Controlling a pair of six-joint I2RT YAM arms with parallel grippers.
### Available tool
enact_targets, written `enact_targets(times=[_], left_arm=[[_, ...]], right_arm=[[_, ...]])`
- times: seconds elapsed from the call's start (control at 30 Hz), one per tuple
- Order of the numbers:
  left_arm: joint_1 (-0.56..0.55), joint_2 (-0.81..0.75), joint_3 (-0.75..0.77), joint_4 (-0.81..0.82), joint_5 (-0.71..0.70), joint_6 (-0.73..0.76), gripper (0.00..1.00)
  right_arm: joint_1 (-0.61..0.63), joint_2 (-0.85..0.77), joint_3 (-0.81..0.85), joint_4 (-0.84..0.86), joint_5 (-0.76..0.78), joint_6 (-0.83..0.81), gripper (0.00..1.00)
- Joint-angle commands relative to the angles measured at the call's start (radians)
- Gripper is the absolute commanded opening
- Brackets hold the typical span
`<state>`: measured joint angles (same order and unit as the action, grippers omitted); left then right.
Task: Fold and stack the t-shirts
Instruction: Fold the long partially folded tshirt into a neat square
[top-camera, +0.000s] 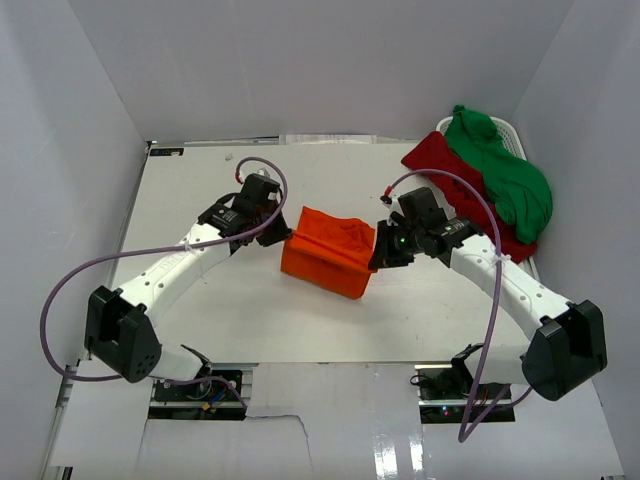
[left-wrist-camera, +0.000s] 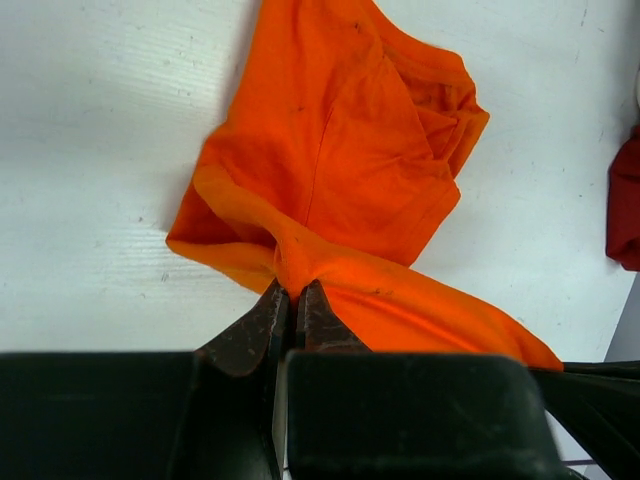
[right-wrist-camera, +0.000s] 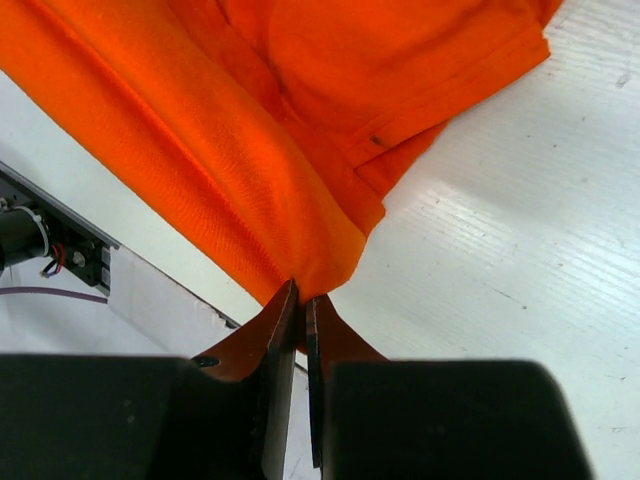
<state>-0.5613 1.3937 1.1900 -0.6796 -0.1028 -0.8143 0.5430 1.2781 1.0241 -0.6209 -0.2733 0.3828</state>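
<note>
**A:** Where is the orange t-shirt (top-camera: 325, 250)?

**B:** It is hanging stretched between the two end effectors, with one side reaching each of them. The left wrist view is showing most of the cloth spreading out just ahead of the fingers.

**A:** What is the left end effector (left-wrist-camera: 291, 300) doing?

**B:** It is pinching a gathered fold at the shirt's edge. Its jaws are standing almost closed, with only the cloth parting them.

**A:** And the right end effector (right-wrist-camera: 301, 300)?

**B:** Much the same. It is gripping a folded corner on the opposite side, and its jaws are nearly meeting around a thin wedge of orange fabric. The cloth is fanning out wide ahead of its tips.

**A:** Where are the other shirts sitting?

**B:** They are lying behind the right end effector and out to its right, well apart from the left one. A white basket (top-camera: 512, 130) is standing there at the far right corner of the desk. The green t-shirt (top-camera: 505, 170) is lying crumpled on top, and it is covering most of the basket. The dark red t-shirt (top-camera: 445, 170) is lying under the green one. One side of it is spilling over the rim onto the desk, close behind the right arm's wrist.

**A:** Is the red one touching the orange one?

**B:** No, they are apart, with the right end effector standing between them.
</note>
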Motion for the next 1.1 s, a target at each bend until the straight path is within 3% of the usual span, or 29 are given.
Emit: enact_targets(times=[0.0, 0.5, 0.77, 0.87, 0.93, 1.0, 1.07], left_arm=[[0.024, 0.042, 0.06, 0.04, -0.011, 0.033, 0.12], [0.084, 0.271, 0.232, 0.069, 0.018, 0.066, 0.12], [0.133, 0.399, 0.344, 0.06, 0.038, 0.084, 0.12], [0.147, 0.454, 0.385, 0.058, 0.044, 0.087, 0.13], [0.152, 0.488, 0.419, 0.061, 0.046, 0.087, 0.16], [0.153, 0.542, 0.444, 0.071, 0.04, 0.083, 0.25], [0.155, 0.574, 0.482, 0.097, 0.019, 0.073, 0.45]], right_arm=[[-0.032, 0.021, 0.059, -0.014, -0.006, -0.053, 0.12], [-0.161, 0.217, 0.177, -0.004, -0.07, -0.156, 0.12], [-0.219, 0.395, 0.316, -0.008, -0.122, -0.194, 0.12], [-0.235, 0.443, 0.375, -0.01, -0.135, -0.197, 0.17], [-0.245, 0.484, 0.408, -0.007, -0.123, -0.194, 0.26], [-0.25, 0.52, 0.424, -0.002, -0.083, -0.176, 0.34], [-0.255, 0.546, 0.459, 0.022, -0.035, -0.157, 0.38]])
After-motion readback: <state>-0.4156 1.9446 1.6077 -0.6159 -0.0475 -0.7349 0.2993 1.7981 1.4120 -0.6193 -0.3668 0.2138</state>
